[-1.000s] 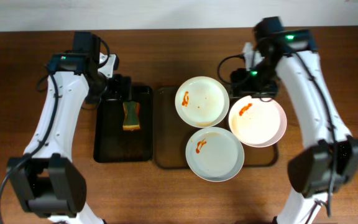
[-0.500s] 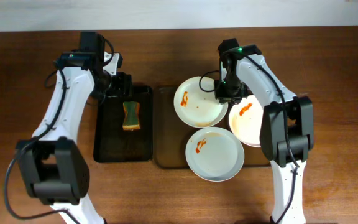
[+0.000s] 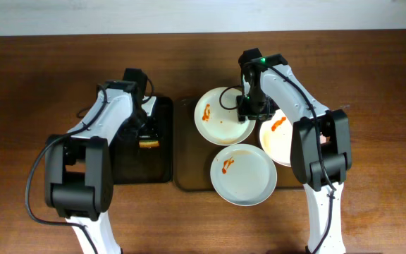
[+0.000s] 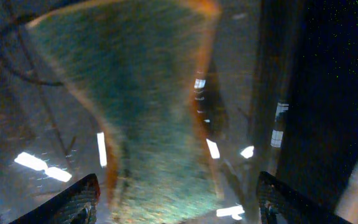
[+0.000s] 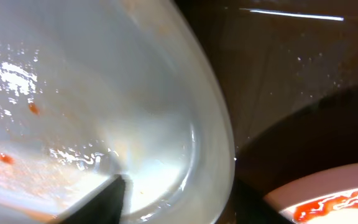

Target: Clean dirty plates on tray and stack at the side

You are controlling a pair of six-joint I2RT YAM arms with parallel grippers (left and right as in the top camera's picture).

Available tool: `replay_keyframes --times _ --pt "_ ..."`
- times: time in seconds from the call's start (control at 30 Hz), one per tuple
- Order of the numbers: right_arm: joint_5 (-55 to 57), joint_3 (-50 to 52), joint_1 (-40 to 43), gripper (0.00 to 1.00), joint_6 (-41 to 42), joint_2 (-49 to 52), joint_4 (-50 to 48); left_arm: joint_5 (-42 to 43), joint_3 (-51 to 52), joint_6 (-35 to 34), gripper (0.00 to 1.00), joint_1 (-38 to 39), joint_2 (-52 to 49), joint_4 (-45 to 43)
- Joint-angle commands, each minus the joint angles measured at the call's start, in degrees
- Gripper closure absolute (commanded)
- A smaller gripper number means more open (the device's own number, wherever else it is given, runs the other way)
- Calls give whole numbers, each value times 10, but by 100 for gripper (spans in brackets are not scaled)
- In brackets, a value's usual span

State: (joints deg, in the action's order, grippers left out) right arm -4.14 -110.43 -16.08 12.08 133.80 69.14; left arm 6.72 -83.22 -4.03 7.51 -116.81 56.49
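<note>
Three white plates smeared with red sauce lie on the brown tray (image 3: 189, 166): an upper-left plate (image 3: 213, 120), a right plate (image 3: 291, 144) and a lower plate (image 3: 244, 175). My right gripper (image 3: 252, 107) is at the upper-left plate's right rim. In the right wrist view its fingers (image 5: 176, 193) straddle that rim (image 5: 219, 149), one inside, one outside, not closed on it. My left gripper (image 3: 145, 125) is low over the green and orange sponge (image 3: 149, 143). In the left wrist view the open fingers (image 4: 182, 199) stand on either side of the sponge (image 4: 148, 112).
The sponge lies in a black tray (image 3: 129, 166) left of the brown tray. Bare wooden table (image 3: 372, 85) surrounds both trays. In the right wrist view the right plate's sauce-smeared edge (image 5: 334, 193) shows close by.
My left gripper has dropped down and right onto the sponge. My right gripper moved left from the right plate onto the upper-left plate's rim; that plate shifted slightly left.
</note>
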Motion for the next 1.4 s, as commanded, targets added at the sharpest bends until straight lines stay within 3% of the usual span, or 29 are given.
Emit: replay_keyframes --times 0.0,0.03,0.07,0.1,0.13,0.17,0.2,0.23,0.3,0.33,0.37,0.43,0.53,0.63,0.67,0.7,0.73,0.77,0.83,0.9,0.97,1.0,1.03,1.1,1.23,1.37 --pt "-3 3 -5 36 5 7 7 -46 26 -43 41 0 -4 -8" --pt "-3 3 -5 35 5 7 7 -46 34 -43 51 0 -4 -12" --pt "-3 3 -5 32 5 7 7 -46 45 -43 42 0 -4 -21" --pt "-3 3 -5 25 5 7 7 -46 59 -43 43 0 -4 -35" --pt "-3 3 -5 23 5 7 7 -46 71 -43 89 0 -4 -52" --pt "-11 3 -5 20 5 7 9 -47 74 -43 97 0 -4 -55" --pt "-32 3 -5 14 5 7 13 -46 73 -43 40 0 -4 -57" --pt "-45 3 -5 11 5 7 16 -46 64 -42 24 0 -4 -53" --pt "-63 3 -5 5 5 7 16 -47 37 -42 28 0 -4 -39" --pt "-68 3 -5 5 5 7 16 -62 36 -42 18 0 -4 -45" --pt "-68 3 -5 5 5 7 15 -71 36 -42 18 0 -4 -58" --pt "-68 3 -4 4 4 7 14 -80 36 -40 19 0 -4 -155" --pt "-68 3 -4 4 5 7 13 -80 36 -41 18 0 -5 -207" --pt "-68 3 -4 4 4 7 9 -80 37 -41 94 0 -15 -223" --pt "-68 3 -4 4 4 7 9 -80 37 -41 100 0 -22 -224" --pt "-68 3 -4 4 4 7 8 -80 37 -40 98 -1 -22 -225" --pt "-68 3 -4 2 4 7 9 -80 34 -41 0 -1 -21 -202" --pt "-68 3 -4 2 4 7 9 -80 33 -41 1 -1 -21 -178" --pt "-68 3 -4 5 4 7 9 -74 33 -41 21 0 -21 -128" --pt "-68 3 -4 21 5 7 9 -70 34 -41 31 0 -22 -112" --pt "-68 3 -4 34 5 7 9 -63 34 -41 31 0 -22 -110" --pt "-68 3 -4 53 5 7 9 -63 34 -41 31 0 -22 -110" --pt "-68 3 -4 58 4 7 10 -63 34 -41 30 0 -22 -110" --pt "-63 3 -4 58 4 7 4 -63 34 -41 27 0 -22 -110" --pt "-62 3 -5 76 5 7 -13 -64 34 -41 27 0 -22 -110" --pt "-62 5 -5 78 5 7 -11 -64 34 -41 27 0 -22 -110"
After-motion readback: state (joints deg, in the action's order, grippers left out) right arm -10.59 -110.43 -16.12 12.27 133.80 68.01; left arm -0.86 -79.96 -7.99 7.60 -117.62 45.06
